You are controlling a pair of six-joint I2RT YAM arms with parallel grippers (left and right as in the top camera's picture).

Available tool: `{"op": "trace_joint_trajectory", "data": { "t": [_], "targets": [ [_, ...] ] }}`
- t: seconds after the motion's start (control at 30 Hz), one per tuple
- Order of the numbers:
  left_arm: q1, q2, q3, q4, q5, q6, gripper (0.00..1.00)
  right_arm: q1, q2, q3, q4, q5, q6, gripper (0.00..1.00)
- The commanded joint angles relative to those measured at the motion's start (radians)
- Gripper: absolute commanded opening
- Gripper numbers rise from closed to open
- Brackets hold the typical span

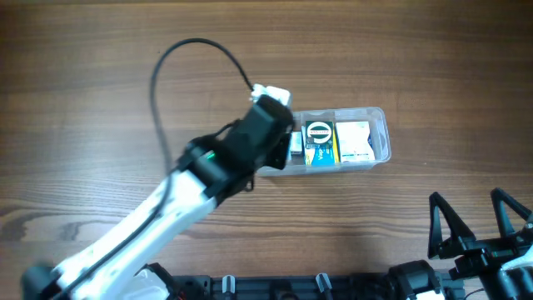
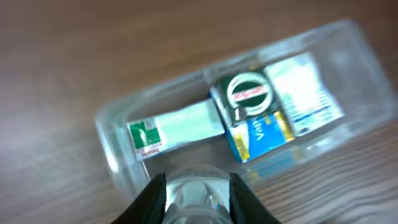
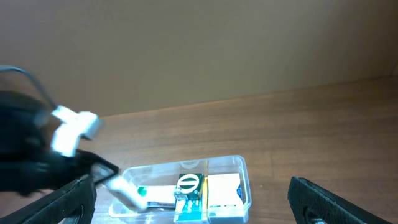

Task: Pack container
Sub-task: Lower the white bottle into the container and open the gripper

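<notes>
While the jaws of my left gripper (image 2: 198, 185) pinch the white bottle (image 2: 198, 206) above the left end of the container (image 1: 385, 133) on the table (image 1: 100, 67), I'd clear the rim, then lower it beside the green box (image 2: 177, 127). Off to the container's right, my right gripper (image 1: 466, 200) sits with jaws wide and empty.

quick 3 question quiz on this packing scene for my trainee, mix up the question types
1. True or false: the right end effector is holding a box.
2. Which box in the container lies farthest from the left end effector? A. a red box B. the white and blue box C. a black box
3. Fill in: the white bottle is gripped by the ___ end effector.

Key: 1 false, it is open and well clear of the container; 2 B; 3 left.
</notes>
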Motion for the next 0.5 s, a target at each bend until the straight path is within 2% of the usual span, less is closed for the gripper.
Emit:
{"op": "trace_joint_trajectory", "data": {
  "t": [0.0,0.23,0.37,0.47],
  "targets": [
    [-0.025,0.134,0.011,0.038,0.01,-0.07,0.15,-0.003,0.004,0.0,0.002,0.018,-0.019,1.0],
    [-0.04,0.273,0.011,0.119,0.001,-0.064,0.16,-0.003,0.004,0.0,0.002,0.018,-0.018,1.0],
    [-0.04,0.275,0.011,0.201,-0.033,0.016,0.2,-0.003,0.004,0.0,0.002,0.018,-0.018,1.0],
    [-0.04,0.275,0.011,0.238,-0.064,0.019,0.22,-0.003,0.004,0.0,0.002,0.018,-0.018,1.0]
  ]
}}
